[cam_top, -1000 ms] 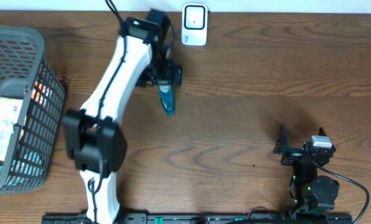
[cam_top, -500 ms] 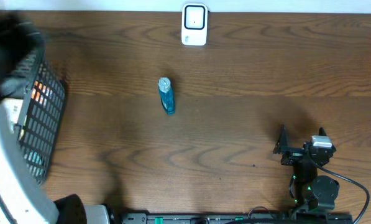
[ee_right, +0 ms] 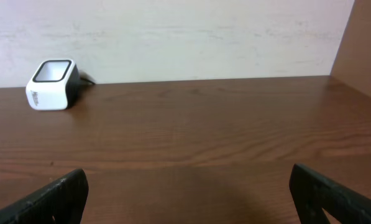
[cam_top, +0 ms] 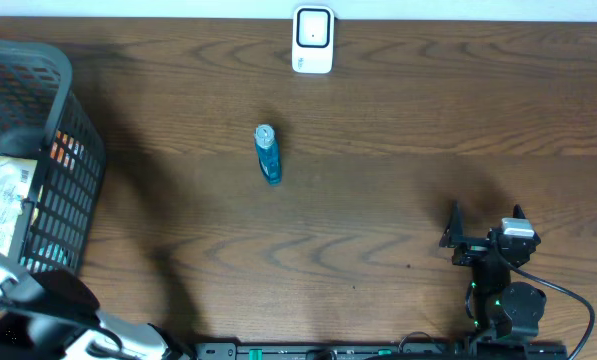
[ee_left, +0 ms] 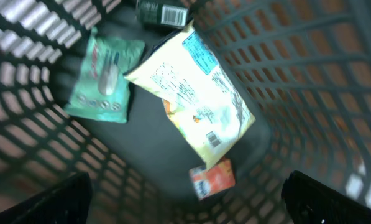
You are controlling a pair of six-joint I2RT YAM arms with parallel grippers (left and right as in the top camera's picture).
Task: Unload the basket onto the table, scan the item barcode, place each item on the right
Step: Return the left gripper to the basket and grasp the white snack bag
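basket (cam_top: 73, 180), left edge: holds snack bag (ee_left: 194, 102), barcode up, green packet (ee_left: 104, 78), orange packet (ee_left: 211, 179). left gripper (ee_left: 186, 186), jaws spread wide, empty, poised above, likely choosing. blue bottle (cam_top: 267, 153) stands short of scanner (cam_top: 313, 40). right gripper (cam_top: 486, 232), jaws spread wide, empty, parked.

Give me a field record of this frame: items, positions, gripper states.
scanner: white, far edge of the table
bottle: blue, standing upright in front of the scanner, apart from it, not held
basket: grey, left end of the table
basket contents: snack bag, green packet, orange packet, dark item showing a barcode
left gripper: open, empty, pointed into the basket
right gripper: open, empty, low at the near right
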